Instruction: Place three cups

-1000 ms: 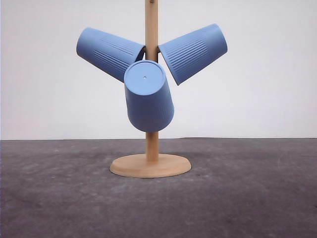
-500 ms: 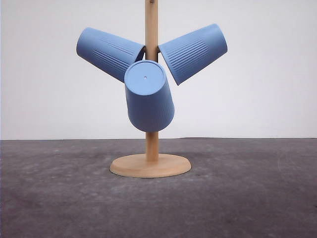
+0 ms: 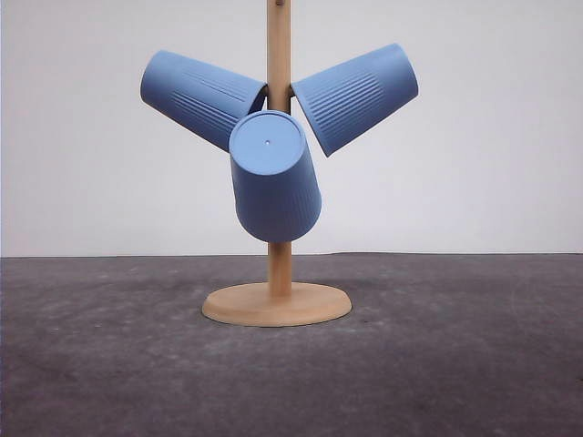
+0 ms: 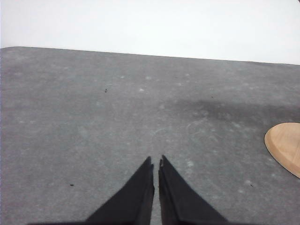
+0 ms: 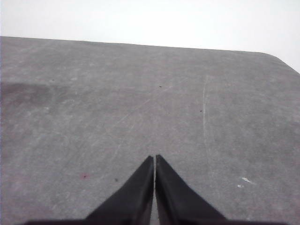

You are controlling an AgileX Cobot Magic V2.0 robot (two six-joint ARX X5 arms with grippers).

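Both grippers, left gripper (image 4: 156, 161) and right gripper (image 5: 154, 158), hover clenched and empty, low over the table (image 3: 455, 364).

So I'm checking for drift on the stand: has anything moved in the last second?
Nothing visibly changed. The three cups, left, front and right, hang on the wooden stand as before.
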